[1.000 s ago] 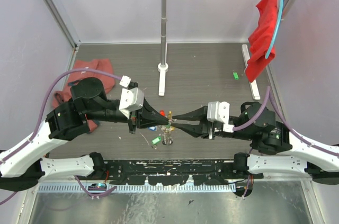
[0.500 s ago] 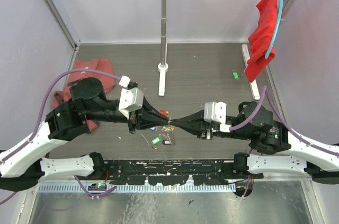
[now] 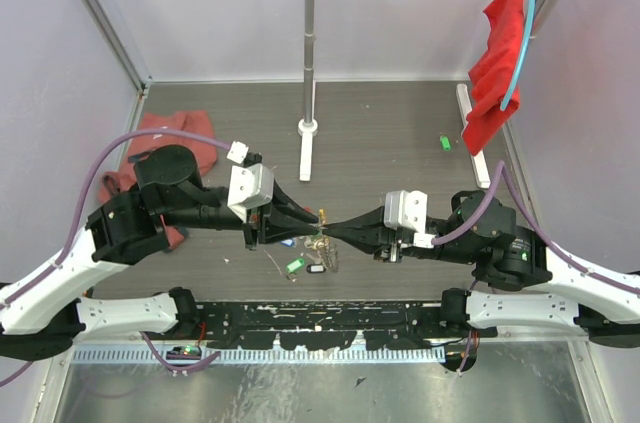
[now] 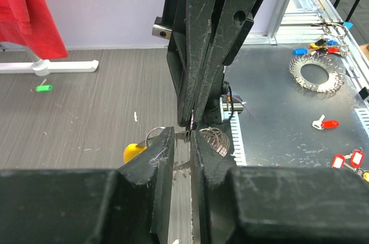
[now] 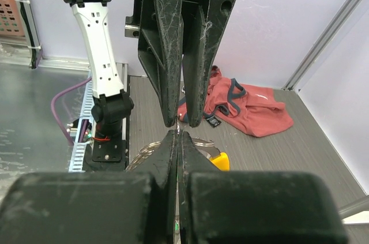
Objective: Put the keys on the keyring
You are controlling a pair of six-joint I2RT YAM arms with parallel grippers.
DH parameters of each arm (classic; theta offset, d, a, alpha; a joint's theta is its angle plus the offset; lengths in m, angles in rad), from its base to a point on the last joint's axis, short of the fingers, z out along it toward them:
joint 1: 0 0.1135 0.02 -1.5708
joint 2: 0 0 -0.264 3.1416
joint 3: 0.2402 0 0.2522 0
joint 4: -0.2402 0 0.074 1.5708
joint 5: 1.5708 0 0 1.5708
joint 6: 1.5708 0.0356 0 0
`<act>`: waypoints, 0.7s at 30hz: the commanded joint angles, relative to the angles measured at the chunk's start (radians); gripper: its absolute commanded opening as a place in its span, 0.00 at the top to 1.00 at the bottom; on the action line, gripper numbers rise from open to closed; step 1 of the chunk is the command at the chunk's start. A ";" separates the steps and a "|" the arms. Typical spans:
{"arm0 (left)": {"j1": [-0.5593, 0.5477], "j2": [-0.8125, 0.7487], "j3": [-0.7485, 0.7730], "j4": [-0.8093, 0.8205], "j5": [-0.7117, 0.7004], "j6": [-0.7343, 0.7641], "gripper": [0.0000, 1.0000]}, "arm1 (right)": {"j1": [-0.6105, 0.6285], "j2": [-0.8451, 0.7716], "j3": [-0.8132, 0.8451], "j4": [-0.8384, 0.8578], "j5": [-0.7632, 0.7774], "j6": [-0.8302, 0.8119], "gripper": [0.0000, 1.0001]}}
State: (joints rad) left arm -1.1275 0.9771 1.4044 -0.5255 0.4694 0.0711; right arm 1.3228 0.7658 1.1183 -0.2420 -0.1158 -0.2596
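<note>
The keyring [image 4: 218, 140], a silvery coiled loop with a yellow section [image 4: 132, 152], hangs well above the table between the two grippers. My right gripper [image 3: 329, 234] is shut on its thin wire; in the right wrist view the jaws [image 5: 178, 133] are pressed together on the metal. My left gripper [image 3: 314, 231] faces it tip to tip. Its fingers [image 4: 163, 149] stand a narrow gap apart, with the ring's band crossing that gap. A green-tagged key [image 3: 295, 265] and a dark one [image 3: 316, 267] lie on the table right below. Another green key [image 3: 444, 142] lies far right.
A red garment [image 3: 150, 138] lies at the left. A metal stand [image 3: 308, 128] rises behind the grippers, and a red cloth [image 3: 497, 73] hangs from its rail at the right. In the left wrist view, red-tagged keys [image 4: 326, 123] and a toothed ring [image 4: 315, 74] lie on a metal surface.
The right gripper shut on the keyring. The left gripper's fingers, shut a second ago, have parted slightly.
</note>
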 commanded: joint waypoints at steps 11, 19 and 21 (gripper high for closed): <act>0.000 0.024 0.039 -0.001 0.006 0.010 0.84 | 0.003 -0.004 0.043 0.059 0.019 -0.004 0.99; 0.000 0.027 0.035 -0.007 -0.027 0.009 0.97 | 0.003 0.003 0.040 0.063 0.015 0.001 0.99; -0.001 0.026 0.031 -0.010 -0.057 0.012 1.00 | 0.003 0.003 0.041 0.059 0.019 0.002 0.94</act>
State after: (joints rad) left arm -1.1278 1.0004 1.4117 -0.5339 0.4671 0.0776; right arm 1.3228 0.7662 1.1183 -0.2443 -0.0956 -0.2592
